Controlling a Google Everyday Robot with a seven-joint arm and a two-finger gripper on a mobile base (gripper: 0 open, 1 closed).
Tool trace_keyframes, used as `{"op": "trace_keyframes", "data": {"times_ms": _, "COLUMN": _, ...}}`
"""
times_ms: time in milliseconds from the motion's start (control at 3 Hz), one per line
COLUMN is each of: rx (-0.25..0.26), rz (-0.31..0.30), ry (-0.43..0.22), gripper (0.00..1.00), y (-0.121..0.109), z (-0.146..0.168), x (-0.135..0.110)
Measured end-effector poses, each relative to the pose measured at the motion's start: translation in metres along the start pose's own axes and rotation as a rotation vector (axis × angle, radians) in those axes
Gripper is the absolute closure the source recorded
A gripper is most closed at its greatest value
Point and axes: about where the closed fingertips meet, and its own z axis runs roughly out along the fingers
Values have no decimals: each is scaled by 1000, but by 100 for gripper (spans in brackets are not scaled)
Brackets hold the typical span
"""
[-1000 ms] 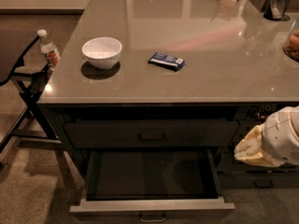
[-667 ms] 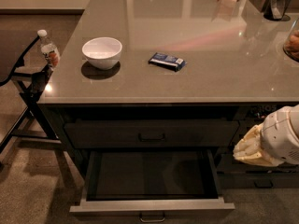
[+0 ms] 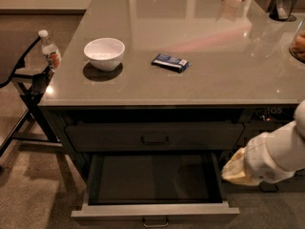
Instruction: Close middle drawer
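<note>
Hand (image 3: 237, 170) right of the open middle drawer (image 3: 155, 209); bowl (image 3: 104, 53) on countertop (image 3: 214, 80).

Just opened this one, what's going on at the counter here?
A one-armed robot is at the counter, and the job is closing the middle drawer. That drawer stands pulled well out, nothing visible inside, below the shut upper drawer. The tool is at the arm's end, beside the open drawer's right side and not on its front or handle. A white bowl and a blue packet lie on top.
</note>
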Motion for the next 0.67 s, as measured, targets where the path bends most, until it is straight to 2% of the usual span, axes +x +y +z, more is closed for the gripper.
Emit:
{"op": "trace_keyframes", "data": {"times_ms": 333, "rx": 21, "rz": 13, "ry": -80, "gripper": 100, "y": 2, "z": 39, "x": 11}}
{"op": "trace_keyframes", "data": {"times_ms": 667, "rx": 86, "rz": 55, "ry": -159, "gripper": 100, "y": -14, "z": 71, "x": 22}}
